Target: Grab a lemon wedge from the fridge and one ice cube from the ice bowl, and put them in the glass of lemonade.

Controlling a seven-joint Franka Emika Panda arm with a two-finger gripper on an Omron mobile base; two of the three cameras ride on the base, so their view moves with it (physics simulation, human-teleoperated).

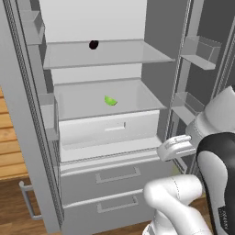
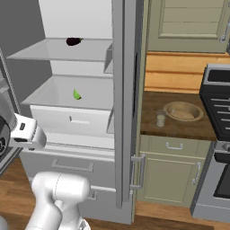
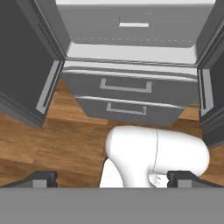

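Meanwhile, lemon wedge (image 1: 110, 101) on fridge (image 1: 96, 179) shelf — claw (image 3: 112, 179) wide, empty.

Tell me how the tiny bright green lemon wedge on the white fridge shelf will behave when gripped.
The tiny bright green lemon wedge looks very small, so probably light and easily nudged along the smooth white shelf. Its tapered shape may slip from the fingers.
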